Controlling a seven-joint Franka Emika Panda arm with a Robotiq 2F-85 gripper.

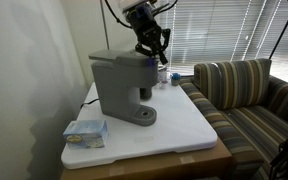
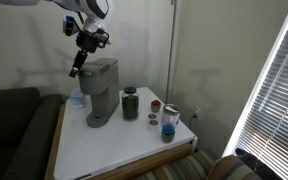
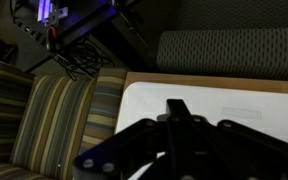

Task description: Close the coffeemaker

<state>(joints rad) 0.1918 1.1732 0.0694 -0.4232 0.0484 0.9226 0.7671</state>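
Note:
The grey coffeemaker stands on the white table top; in both exterior views its top lid looks flat and down. My gripper hangs just above the machine's top front edge. In an exterior view its fingers point down beside the upper corner of the machine. In the wrist view the dark fingers are pressed together with nothing between them, and the coffeemaker is out of view there.
A dark jar, a red-topped tin and a blue cup stand beside the machine. A pale blue box lies at the table's corner. A striped couch borders the table.

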